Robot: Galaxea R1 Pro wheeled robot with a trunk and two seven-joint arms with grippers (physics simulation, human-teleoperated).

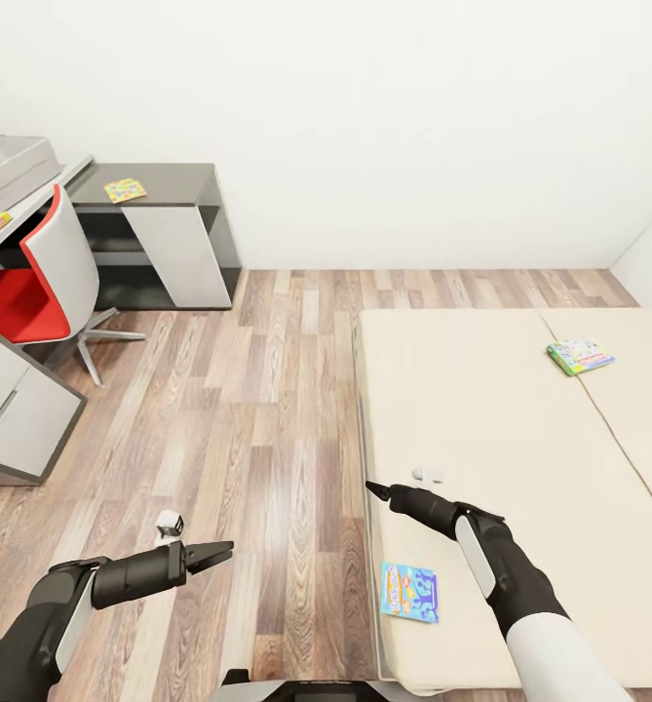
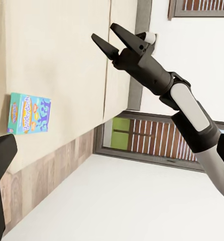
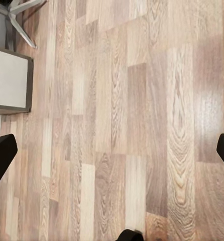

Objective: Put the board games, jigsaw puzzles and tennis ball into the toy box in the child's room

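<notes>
Both grippers hang empty with jaws apart — left gripper over the floor, right gripper at the bed edge, near the light blue board game; green-edged game lies farther off.

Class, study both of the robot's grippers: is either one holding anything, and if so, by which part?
Nothing is held. The left gripper is open over the wood-plank floor; the right gripper is open and empty above the beige bed, clear of the light blue board game box.
</notes>
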